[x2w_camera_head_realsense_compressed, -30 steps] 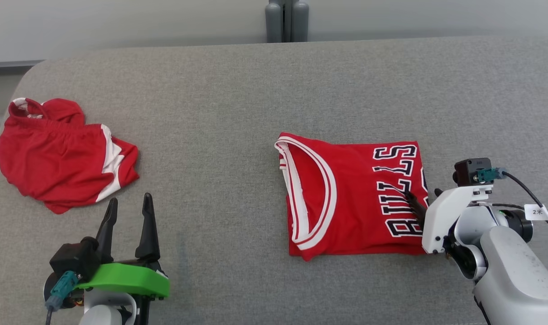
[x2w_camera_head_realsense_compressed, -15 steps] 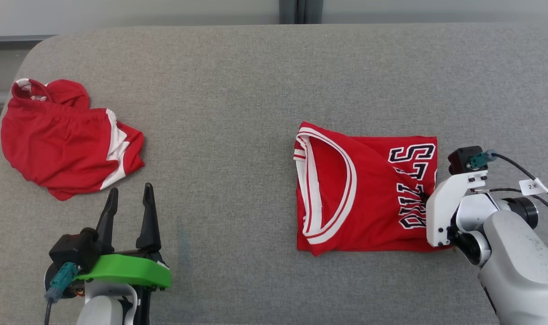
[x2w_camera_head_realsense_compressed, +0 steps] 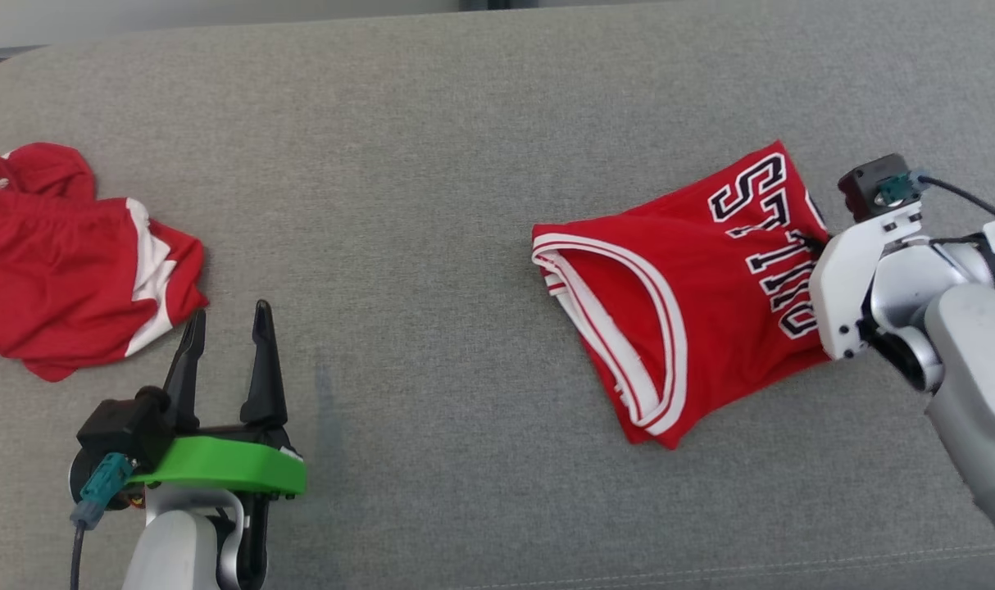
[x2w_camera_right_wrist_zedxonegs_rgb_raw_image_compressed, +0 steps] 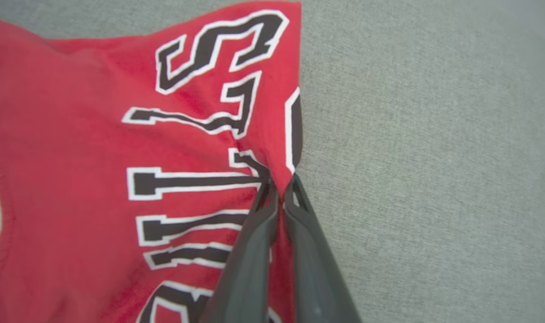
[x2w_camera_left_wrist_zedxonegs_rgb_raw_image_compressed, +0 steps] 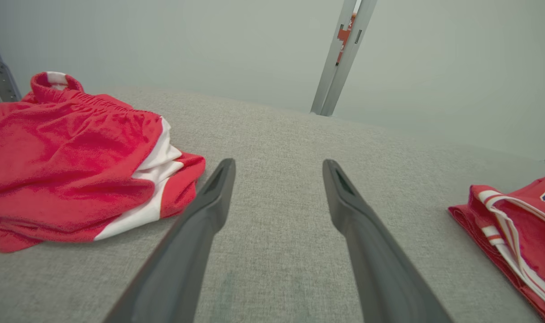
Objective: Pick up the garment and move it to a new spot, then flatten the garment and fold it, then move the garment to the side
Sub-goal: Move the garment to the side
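The garment is a folded red jersey (x2w_camera_head_realsense_compressed: pixel 678 279) with white trim and black lettering, lying askew on the grey padded surface (x2w_camera_head_realsense_compressed: pixel 432 205) at the right. My right gripper (x2w_camera_head_realsense_compressed: pixel 805 240) is shut on its right edge, and the cloth bunches there. In the right wrist view the two fingers pinch the jersey (x2w_camera_right_wrist_zedxonegs_rgb_raw_image_compressed: pixel 120 157) at the gripper (x2w_camera_right_wrist_zedxonegs_rgb_raw_image_compressed: pixel 280 184), beside the letters. My left gripper (x2w_camera_head_realsense_compressed: pixel 223 315) stands open at the lower left with nothing between its fingers. In the left wrist view that gripper (x2w_camera_left_wrist_zedxonegs_rgb_raw_image_compressed: pixel 277 163) points over bare fabric, with the jersey (x2w_camera_left_wrist_zedxonegs_rgb_raw_image_compressed: pixel 515 224) at the right edge.
A crumpled pair of red shorts (x2w_camera_head_realsense_compressed: pixel 63 262) with white side stripes lies at the far left, also in the left wrist view (x2w_camera_left_wrist_zedxonegs_rgb_raw_image_compressed: pixel 75 152). A metal post (x2w_camera_left_wrist_zedxonegs_rgb_raw_image_compressed: pixel 340 58) stands behind the surface. Bare grey fabric stretches between the two garments.
My right gripper has shut on the jersey's right edge and drawn it up and to the right, turning the jersey askew. The head camera has shifted. The left gripper stays open.
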Available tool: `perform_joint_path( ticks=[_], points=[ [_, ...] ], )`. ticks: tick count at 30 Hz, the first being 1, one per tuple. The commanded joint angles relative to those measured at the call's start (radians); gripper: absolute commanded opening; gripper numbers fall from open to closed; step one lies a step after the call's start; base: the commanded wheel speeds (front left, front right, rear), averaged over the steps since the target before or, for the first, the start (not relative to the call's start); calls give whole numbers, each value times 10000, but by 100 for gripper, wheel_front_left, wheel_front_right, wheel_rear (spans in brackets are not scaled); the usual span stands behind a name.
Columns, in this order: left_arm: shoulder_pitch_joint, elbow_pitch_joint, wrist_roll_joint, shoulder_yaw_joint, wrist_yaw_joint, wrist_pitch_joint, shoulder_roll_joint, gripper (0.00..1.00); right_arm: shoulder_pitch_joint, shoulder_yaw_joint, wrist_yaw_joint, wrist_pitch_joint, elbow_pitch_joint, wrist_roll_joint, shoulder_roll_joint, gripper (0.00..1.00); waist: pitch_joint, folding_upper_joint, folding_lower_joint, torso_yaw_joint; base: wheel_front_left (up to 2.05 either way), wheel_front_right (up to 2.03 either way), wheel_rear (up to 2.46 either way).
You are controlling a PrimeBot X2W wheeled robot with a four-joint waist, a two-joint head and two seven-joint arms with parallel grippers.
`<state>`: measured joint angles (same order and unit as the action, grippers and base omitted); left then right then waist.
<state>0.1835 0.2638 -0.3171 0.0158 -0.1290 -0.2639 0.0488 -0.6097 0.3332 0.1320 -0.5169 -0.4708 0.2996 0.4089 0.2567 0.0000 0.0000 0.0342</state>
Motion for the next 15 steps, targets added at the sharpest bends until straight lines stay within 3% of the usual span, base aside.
perform_joint_path(
  ticks=[1,15],
  points=[
    [277,-75,81,27,-27,-2,35,100,-286,-41,-23,145,72,-47,223,0,551,0,0,-554,0,0,0],
    [1102,-987,318,561,-28,-4,880,100,-1678,-1012,-22,1350,-549,-836,2155,0,2066,0,0,-1970,0,0,0]
  ],
)
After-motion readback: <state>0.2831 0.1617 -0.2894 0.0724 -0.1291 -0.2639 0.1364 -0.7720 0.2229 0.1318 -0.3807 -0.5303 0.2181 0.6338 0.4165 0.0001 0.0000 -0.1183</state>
